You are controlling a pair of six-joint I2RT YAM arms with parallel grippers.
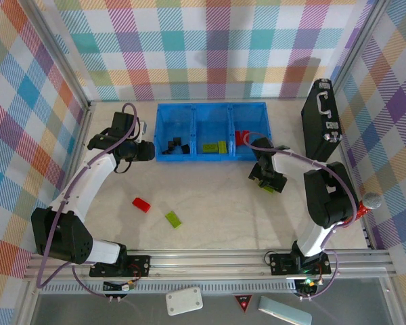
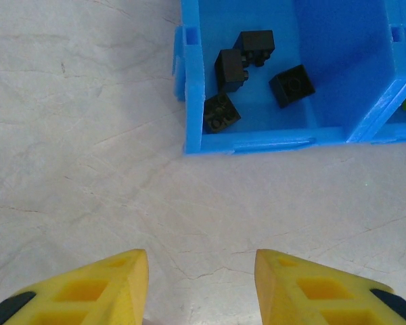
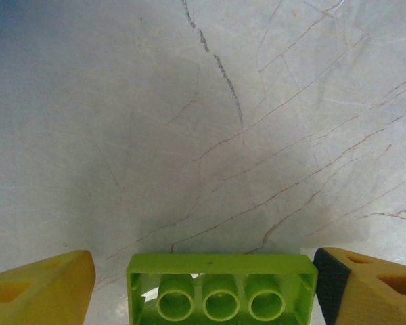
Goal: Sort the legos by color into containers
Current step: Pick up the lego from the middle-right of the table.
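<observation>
Lime-green brick (image 3: 222, 267), closest to my right wrist camera, lies upside down on the table (image 1: 223, 210), its hollow underside and three tubes facing up. Its long axis runs from finger to finger. The right gripper (image 3: 203, 271) is spread around it, not pinching: one finger stands just beside a short end, the other has a clear gap. From above, the brick sits toward the table's right edge, just in front of the blue bin (image 1: 210, 157).

I judge the step to be the grasp. I would centre first so both pads meet the short ends together, otherwise the brick may slide or pivot.

The left gripper (image 2: 201, 271) is parted over bare table, near the bin's corner, holding nothing.
</observation>
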